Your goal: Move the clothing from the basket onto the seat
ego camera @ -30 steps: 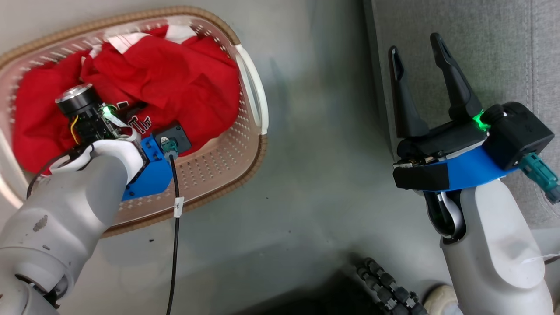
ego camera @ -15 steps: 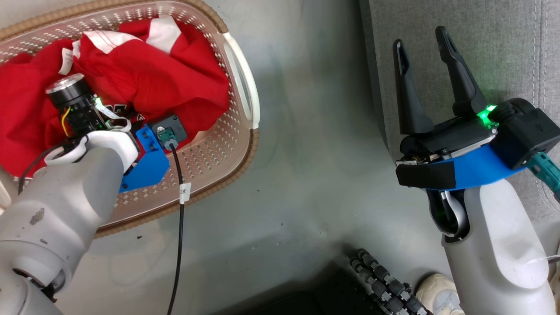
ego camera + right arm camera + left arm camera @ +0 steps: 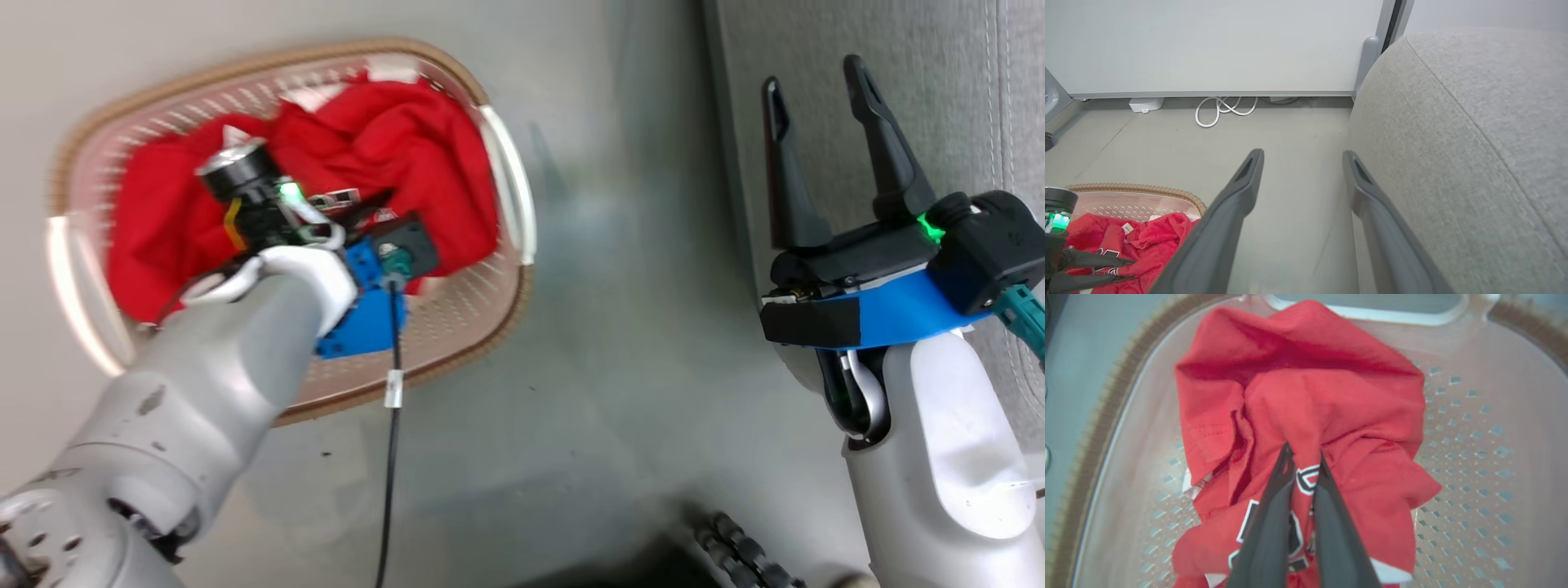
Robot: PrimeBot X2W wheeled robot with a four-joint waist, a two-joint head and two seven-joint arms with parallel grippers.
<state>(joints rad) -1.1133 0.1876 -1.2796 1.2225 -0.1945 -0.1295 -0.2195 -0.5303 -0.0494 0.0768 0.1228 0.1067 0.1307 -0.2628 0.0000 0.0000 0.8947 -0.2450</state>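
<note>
On floor (image 3: 620, 367): basket (image 3: 457, 306), clothing (image 3: 400, 155) in it; seat (image 3: 939, 65) well to right.

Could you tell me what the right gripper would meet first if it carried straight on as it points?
Probably nothing near: the right gripper points along the floor beside the seat, toward the wall.

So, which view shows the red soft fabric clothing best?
The left wrist view: the red soft fabric clothing is central and close, lettering clear, the left end effector shut on it. The head view shows the clothing blurred, partly behind the left arm. The right wrist view shows a small part in the cream perforated plastic basket.
</note>
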